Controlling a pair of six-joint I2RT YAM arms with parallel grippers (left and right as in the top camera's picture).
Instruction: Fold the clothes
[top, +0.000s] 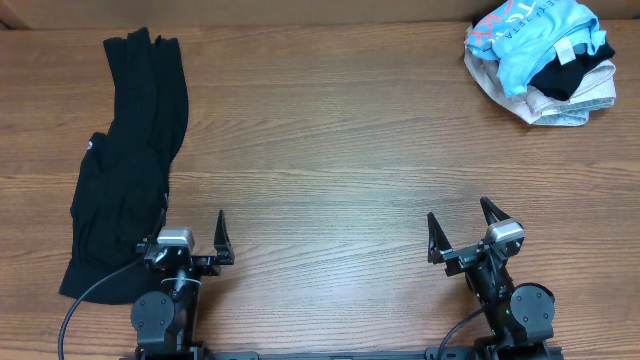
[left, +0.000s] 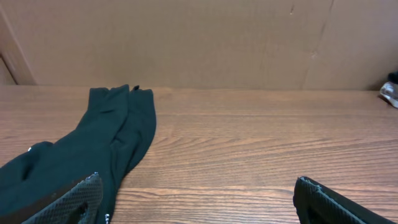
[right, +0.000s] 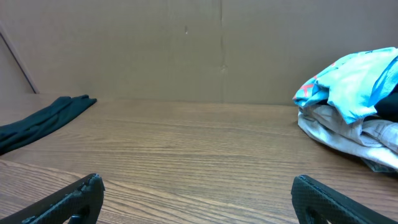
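Observation:
A long black garment (top: 125, 150) lies folded lengthwise on the left of the wooden table; it also shows in the left wrist view (left: 93, 149) and at the far left of the right wrist view (right: 43, 118). A pile of unfolded clothes (top: 540, 55), light blue, white and black, sits at the back right corner and shows in the right wrist view (right: 357, 106). My left gripper (top: 190, 232) is open and empty near the front edge, beside the garment's lower end. My right gripper (top: 460, 222) is open and empty at the front right.
The wooden table (top: 330, 150) stretches between the garment and the pile. A brown cardboard wall (left: 205, 37) stands behind the table's far edge.

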